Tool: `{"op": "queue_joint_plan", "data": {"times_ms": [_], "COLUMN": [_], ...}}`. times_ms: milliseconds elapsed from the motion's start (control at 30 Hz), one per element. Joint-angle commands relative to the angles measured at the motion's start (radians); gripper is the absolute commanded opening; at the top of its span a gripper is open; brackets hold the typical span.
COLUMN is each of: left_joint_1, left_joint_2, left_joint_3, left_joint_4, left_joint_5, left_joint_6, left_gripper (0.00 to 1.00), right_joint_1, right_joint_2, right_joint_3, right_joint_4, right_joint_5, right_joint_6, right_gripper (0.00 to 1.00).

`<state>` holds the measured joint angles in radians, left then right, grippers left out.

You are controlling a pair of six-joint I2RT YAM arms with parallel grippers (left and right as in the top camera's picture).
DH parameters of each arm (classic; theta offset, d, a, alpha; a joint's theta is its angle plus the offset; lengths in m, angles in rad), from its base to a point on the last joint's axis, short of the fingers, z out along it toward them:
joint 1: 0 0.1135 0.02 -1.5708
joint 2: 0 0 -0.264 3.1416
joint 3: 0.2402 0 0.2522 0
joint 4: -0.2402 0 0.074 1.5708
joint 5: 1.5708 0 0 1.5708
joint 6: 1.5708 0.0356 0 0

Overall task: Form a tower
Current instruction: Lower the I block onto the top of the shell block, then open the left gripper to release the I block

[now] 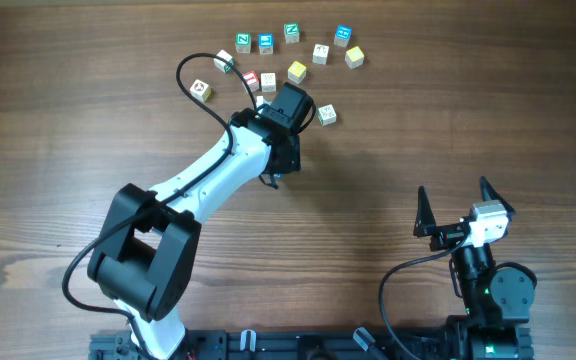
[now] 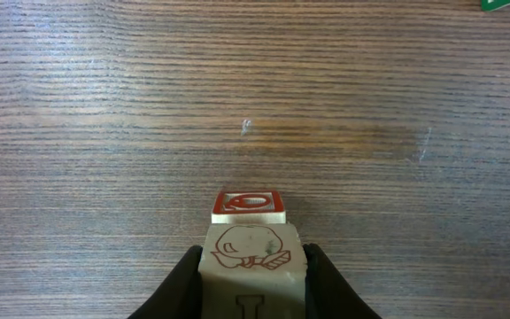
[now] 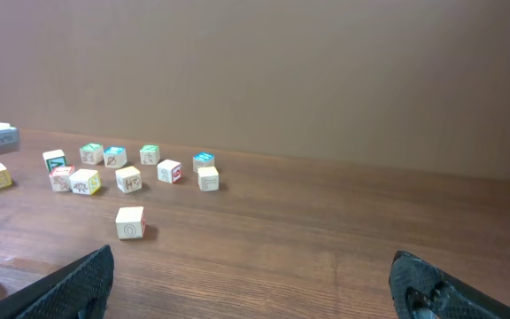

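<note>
**Left gripper** (image 1: 286, 103): reaches over the near edge of the cube group on the far part of the wooden table (image 1: 398, 140). In the left wrist view its fingers (image 2: 182, 276) pinch opposite sides of a pale wooden cube (image 2: 251, 250). That held cube shows a brown line drawing on the face turned to the camera and a dark letter stroke on the face below it. The cube fills the gap, and both fingers bear on its sides.

**Red-trimmed cube** (image 2: 249, 205): lies directly beyond the held cube with its red-framed top face showing. The held cube hides its near edge. Whether the two touch cannot be told.

**Tower**: not yet built. Every other cube in view sits single on the table surface.
- In the overhead view the loose cubes (image 1: 320, 53) lie in a rough arc, with green, blue, yellow and red trims.
- One outlying cube (image 1: 200, 90) lies apart at the left of the group.
- One near cube (image 1: 327, 115) sits just right of the left gripper.
- The right wrist view shows a low, scattered row of cubes.
- In that view an O-marked cube (image 3: 131, 222) stands nearer the camera than that row.

**Right gripper** (image 1: 453, 192): at the near right of the table, well apart from all cubes. Its fingers are spread wide and grip nothing, as the overhead and right wrist views both show.
</note>
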<state>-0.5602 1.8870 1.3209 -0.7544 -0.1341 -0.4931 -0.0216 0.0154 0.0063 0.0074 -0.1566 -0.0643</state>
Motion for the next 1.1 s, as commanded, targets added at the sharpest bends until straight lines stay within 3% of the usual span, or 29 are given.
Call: {"op": "queue_joint_plan", "data": {"times_ms": [0,500,800,1067], "left_joint_1": [0.002,0.002,0.002,0.002], "left_joint_2": [0.012,0.012,0.012,0.012], "left_joint_3": [-0.012,-0.041,-0.041,-0.041], "left_joint_4": [0.003,0.040,0.040,0.033], "left_joint_5": [-0.017,-0.017,-0.017,-0.016], "left_joint_6": [-0.017,-0.017,-0.017,-0.017], "left_gripper": [0.19,0.23,0.40,0.38], "right_joint_1": [-0.004,-0.004,-0.004,-0.004], "right_joint_2": [-0.008,-0.008,-0.008,-0.008], "right_joint_3": [-0.001,-0.001,-0.001,-0.001], "right_joint_4": [0.005,0.005,0.005,0.005], "right_joint_5": [-0.012,-0.012,-0.012,-0.012], "right_joint_6": [0.014,0.014,0.014,0.014], "right_gripper": [1.00,1.00,1.00,1.00]}}
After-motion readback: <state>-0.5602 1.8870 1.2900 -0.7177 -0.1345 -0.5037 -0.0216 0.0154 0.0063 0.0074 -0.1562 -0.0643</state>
